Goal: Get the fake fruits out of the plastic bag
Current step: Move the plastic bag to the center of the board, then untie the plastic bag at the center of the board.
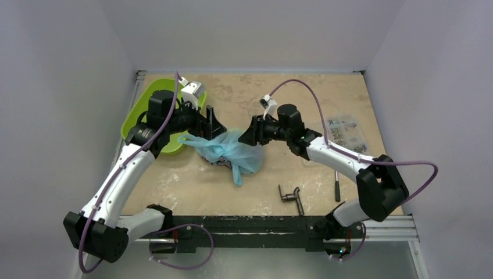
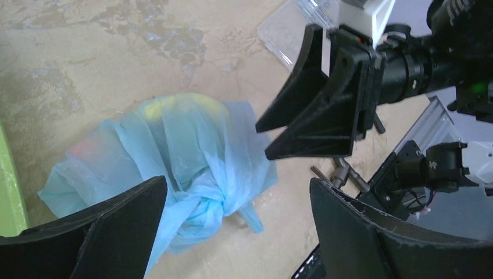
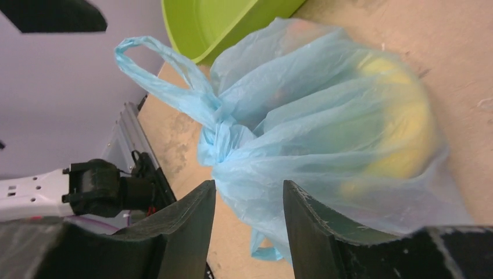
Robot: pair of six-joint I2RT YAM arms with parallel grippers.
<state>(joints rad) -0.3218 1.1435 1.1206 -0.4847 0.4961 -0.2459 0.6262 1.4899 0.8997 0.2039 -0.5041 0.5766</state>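
**A:** What does the overhead view show that the wrist cameras miss?

**B:** Both arms at once. Each rises from its base, bends at the elbow and reaches inward. They meet over the light-blue translucent plastic bag (image 1: pixel 227 152), which lies mid-way across the mottled tan surface (image 1: pixel 244 93), just beside the lime-green plastic tray (image 1: pixel 139 110). The left gripper (image 1: pixel 210 125) sits at the bag's left end and the right gripper (image 1: pixel 251 131) at its right.

**A:** And the wrist views?

**B:** They show the knot: the handles are tied together. A yellow fake fruit (image 3: pixel 395 139) shows through the film. The other fruits are too blurred to name.

**A:** How far open are the grippers?

**B:** The left is spread wide over the bag and holds nothing. The right is parted only narrowly, with bag film showing in the gap. I cannot tell whether its fingers touch the film.
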